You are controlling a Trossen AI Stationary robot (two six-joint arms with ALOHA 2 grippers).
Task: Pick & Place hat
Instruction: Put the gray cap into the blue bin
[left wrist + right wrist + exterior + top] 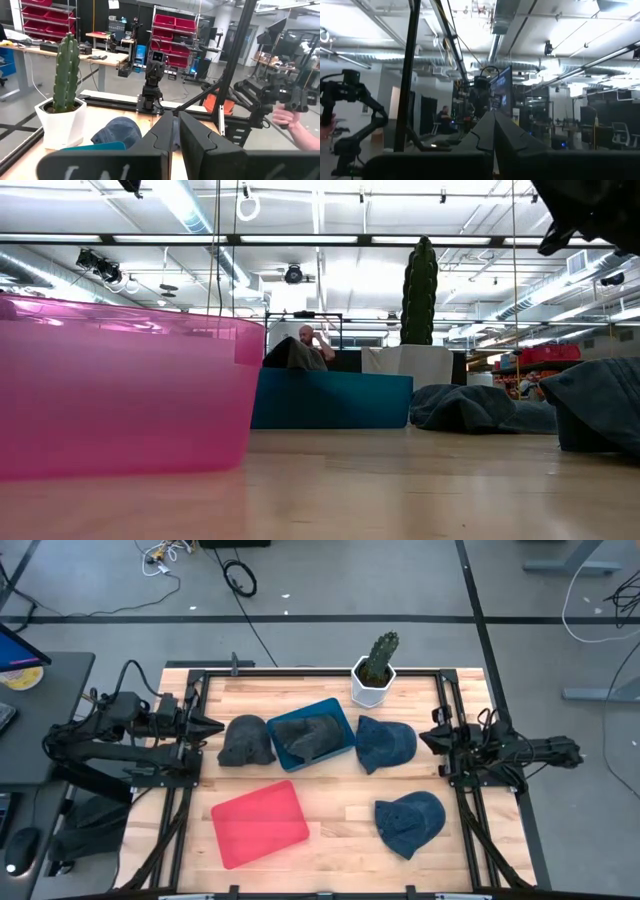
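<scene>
Several hats lie on the wooden table. A dark grey hat (245,742) rests beside a blue bin (343,718), which holds another grey hat (305,736) (293,354). One blue denim hat (385,743) (468,408) lies right of the bin and a second (410,822) (602,404) near the right front. My left gripper (218,727) (176,121) is shut, level, at the left edge, just left of the dark grey hat. My right gripper (424,739) (494,119) is shut at the right edge, apart from the denim hat.
A pink bin (260,823) (120,390) stands at the near left. A potted cactus (375,670) (65,95) stands at the far edge. Black rails (445,700) frame the table. A person's hand (287,117) shows in the room beyond.
</scene>
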